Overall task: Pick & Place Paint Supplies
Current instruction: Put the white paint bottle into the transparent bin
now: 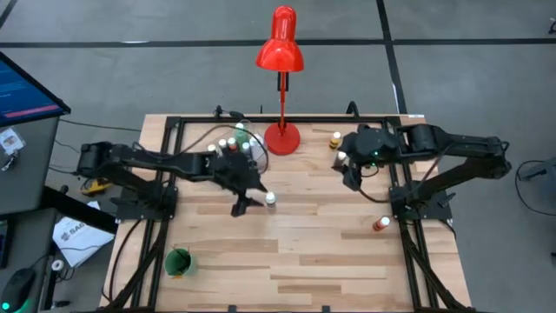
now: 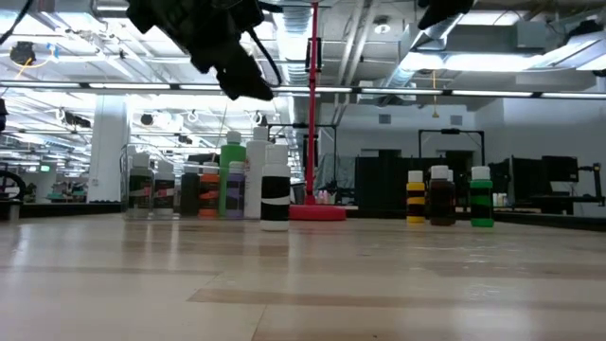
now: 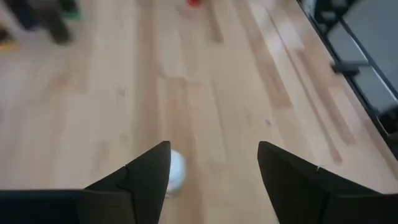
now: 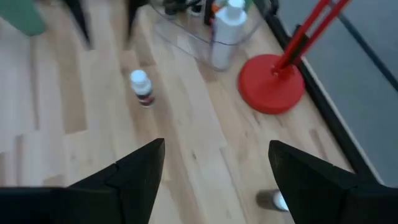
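A small white-capped paint bottle (image 1: 270,199) with a dark label stands upright on the wooden table (image 1: 304,261), near its middle. My left gripper (image 1: 252,202) hovers open just left of it and well above the table (image 2: 241,76). In the left wrist view the bottle's cap (image 3: 176,171) shows beside one finger. A clear container (image 1: 230,143) with several bottles stands at the far left, by the red lamp's base (image 1: 281,137). My right gripper (image 1: 350,176) hangs open and high at the far right, holding nothing.
Single bottles stand near the far right edge (image 1: 335,139), under the right arm (image 1: 341,157) and at the right side (image 1: 380,224). A green cup (image 1: 178,261) sits near the front left. A black frame borders the table; the near half is bare wood.
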Robot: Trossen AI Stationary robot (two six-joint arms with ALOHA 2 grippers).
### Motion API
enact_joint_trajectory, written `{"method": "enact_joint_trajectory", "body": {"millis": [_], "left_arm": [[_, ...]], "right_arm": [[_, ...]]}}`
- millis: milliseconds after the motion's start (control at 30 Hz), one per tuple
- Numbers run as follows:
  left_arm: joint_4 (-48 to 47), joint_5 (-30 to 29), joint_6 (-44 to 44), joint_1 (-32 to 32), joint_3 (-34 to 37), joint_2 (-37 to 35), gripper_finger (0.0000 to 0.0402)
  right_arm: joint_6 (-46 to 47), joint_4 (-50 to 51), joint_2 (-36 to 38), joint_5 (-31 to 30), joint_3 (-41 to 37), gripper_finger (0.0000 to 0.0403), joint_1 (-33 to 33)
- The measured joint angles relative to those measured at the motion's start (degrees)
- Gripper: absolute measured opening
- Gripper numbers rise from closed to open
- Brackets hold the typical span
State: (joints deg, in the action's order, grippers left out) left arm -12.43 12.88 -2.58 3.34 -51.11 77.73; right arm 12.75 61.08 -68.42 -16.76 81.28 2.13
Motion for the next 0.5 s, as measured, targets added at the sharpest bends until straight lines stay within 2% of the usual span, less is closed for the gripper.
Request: {"method": "enact_joint_trajectory", "body": {"millis": [333,500], "left_arm": [[1.31,-2.70,-0.29,0.39,0.00,4.67,0.0231],[6.12,-3.05,-0.49,0.20,0.00,8.52,0.0231]], "right_arm": [[-0.54,2.04,-2.17,-1.17,0.01,0.0283,0.01],[-0.70,2.22,-3.68,-1.14,0.02,0.0283,0.03]]}}
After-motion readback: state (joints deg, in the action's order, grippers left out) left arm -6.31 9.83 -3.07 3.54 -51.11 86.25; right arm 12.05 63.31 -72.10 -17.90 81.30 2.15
